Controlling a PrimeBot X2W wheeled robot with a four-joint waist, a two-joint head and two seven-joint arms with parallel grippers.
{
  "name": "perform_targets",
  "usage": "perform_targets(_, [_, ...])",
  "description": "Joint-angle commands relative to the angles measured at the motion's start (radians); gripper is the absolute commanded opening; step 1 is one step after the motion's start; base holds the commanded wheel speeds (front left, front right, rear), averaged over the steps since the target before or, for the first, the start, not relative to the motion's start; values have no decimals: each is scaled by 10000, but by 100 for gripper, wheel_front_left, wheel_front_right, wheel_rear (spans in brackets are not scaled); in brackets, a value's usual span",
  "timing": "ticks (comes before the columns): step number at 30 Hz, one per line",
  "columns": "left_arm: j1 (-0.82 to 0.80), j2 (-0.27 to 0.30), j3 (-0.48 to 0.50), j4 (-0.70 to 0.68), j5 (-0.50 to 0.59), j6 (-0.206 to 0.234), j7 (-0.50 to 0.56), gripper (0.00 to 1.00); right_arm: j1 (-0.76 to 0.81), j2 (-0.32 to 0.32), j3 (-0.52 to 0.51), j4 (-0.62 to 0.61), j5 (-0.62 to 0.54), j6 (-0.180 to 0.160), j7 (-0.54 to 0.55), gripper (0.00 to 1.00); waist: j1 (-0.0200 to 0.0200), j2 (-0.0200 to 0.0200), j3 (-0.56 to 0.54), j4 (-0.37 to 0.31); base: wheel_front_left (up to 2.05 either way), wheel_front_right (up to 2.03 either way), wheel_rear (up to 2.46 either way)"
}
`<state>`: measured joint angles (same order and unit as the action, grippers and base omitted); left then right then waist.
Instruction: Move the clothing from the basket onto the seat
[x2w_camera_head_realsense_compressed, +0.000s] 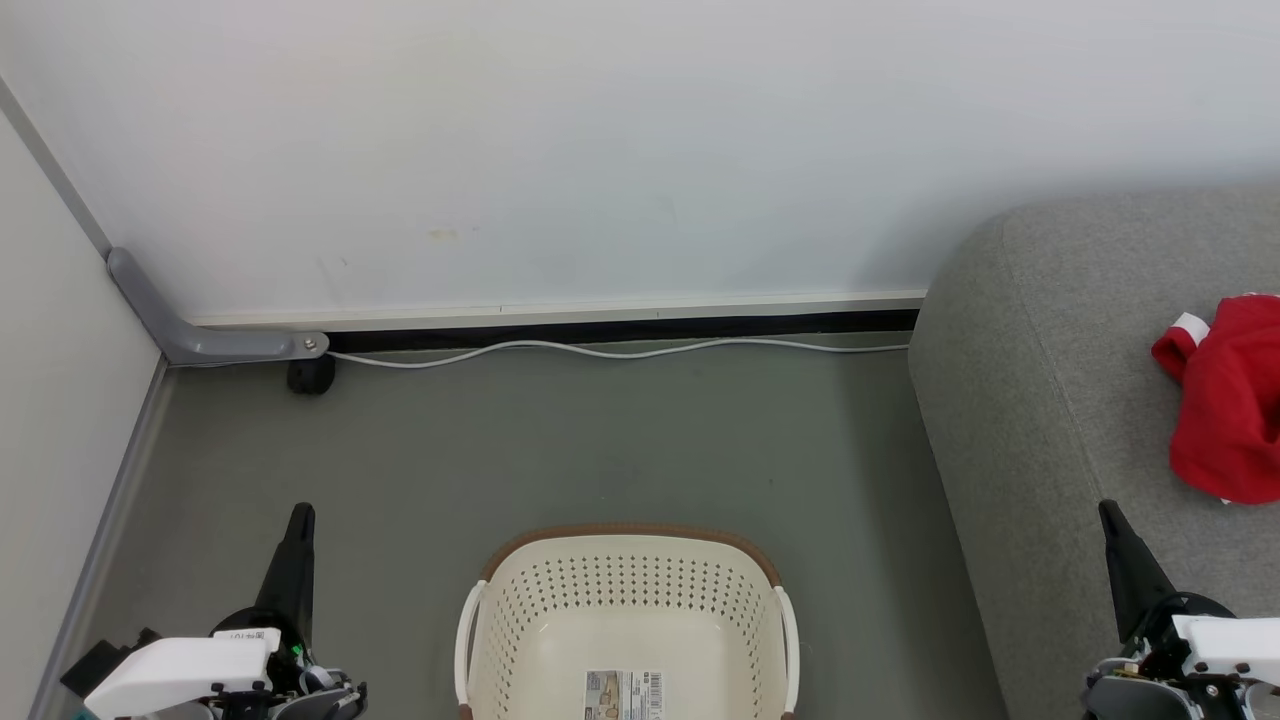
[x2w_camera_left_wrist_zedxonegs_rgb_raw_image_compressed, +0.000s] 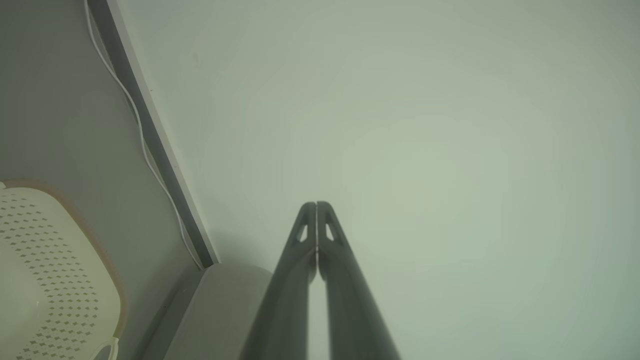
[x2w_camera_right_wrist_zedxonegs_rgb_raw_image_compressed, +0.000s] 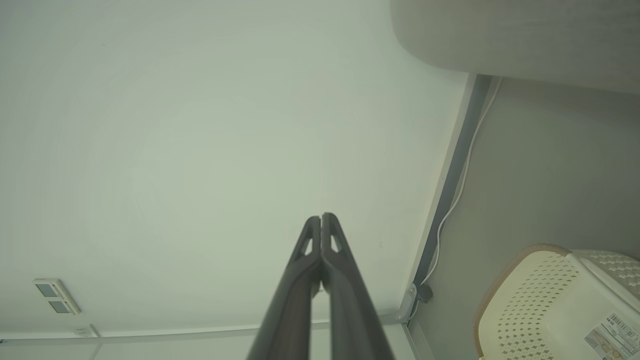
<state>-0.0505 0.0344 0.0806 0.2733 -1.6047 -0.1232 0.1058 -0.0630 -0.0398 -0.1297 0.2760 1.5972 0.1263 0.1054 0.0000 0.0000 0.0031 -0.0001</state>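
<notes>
The basket (x2w_camera_head_realsense_compressed: 625, 585) sits on the floor (x2w_camera_head_realsense_compressed: 600, 450), low in the middle of the head view. You can see its cream bottom, with a sticker (x2w_camera_head_realsense_compressed: 623, 693) on it. The clothing (x2w_camera_head_realsense_compressed: 1230, 400) is red with a bit of white. It lies in a heap on the seat (x2w_camera_head_realsense_compressed: 1040, 400), at the right side, and the edge of the view cuts it off. It is well apart from the basket.

The left claw (x2w_camera_head_realsense_compressed: 301, 512) is closed. Its 2 fingers are pressed flat together and grip nothing. It hangs over the floor, left of the basket, and does not touch it.

The right claw (x2w_camera_head_realsense_compressed: 1107, 508) is closed too, with nothing in it. It is over the edge of the seat, near the clothing but not touching it.

In the left wrist view the 2 fingers meet tip to tip in front of the pale wall (x2w_camera_left_wrist_zedxonegs_rgb_raw_image_compressed: 450, 150), and the basket is at the lower left. In the right wrist view the 2 fingers meet the same way. There the basket is at the lower right and the seat is at the top right.

A white cable (x2w_camera_head_realsense_compressed: 600, 350) runs along the foot of the wall.
</notes>
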Motion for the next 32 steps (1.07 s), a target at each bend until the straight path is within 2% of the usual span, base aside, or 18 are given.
perform_targets(1, [-576,158,332,-279,-39,-75,75,0,-449,-113,160,-313,114,44,78,0,0,0,0,1,0,0,0])
perform_targets(32, [-576,158,331,-280,-40,-75,75,0,-449,-109,155,-313,110,44,82,0,0,0,0,1,0,0,0])
